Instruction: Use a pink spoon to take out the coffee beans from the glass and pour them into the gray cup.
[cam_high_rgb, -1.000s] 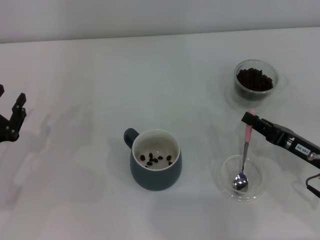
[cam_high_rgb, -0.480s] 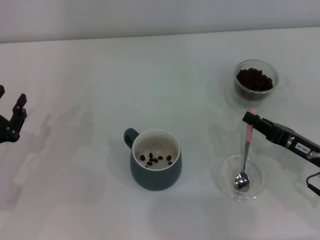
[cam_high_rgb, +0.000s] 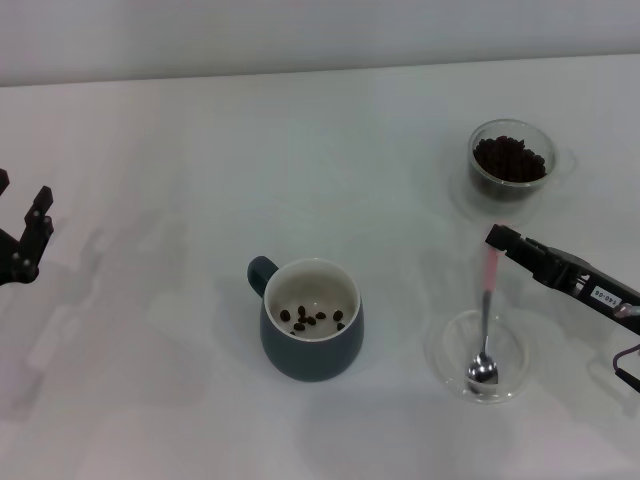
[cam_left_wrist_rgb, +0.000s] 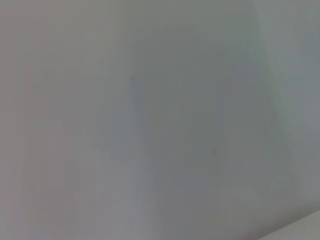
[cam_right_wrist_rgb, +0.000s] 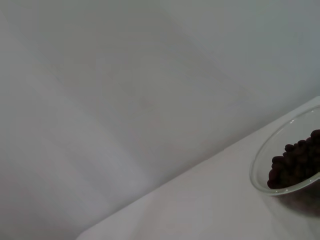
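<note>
The pink spoon stands steeply with its metal bowl resting in a flat clear dish at the right front. Its pink handle top touches the tip of my right gripper, which reaches in from the right edge. The glass with a heap of coffee beans stands farther back on the right; its rim and beans also show in the right wrist view. The gray cup sits at centre front, handle to the left, with several beans inside. My left gripper hangs open at the far left, away from everything.
Everything rests on a white table, and a pale wall runs along its far edge. The left wrist view shows only a blank pale surface.
The spoon's handle has swung slightly left and its bowl has slid a little nearer the dish's front, while the right gripper has stayed almost still. The left arm has not moved.
</note>
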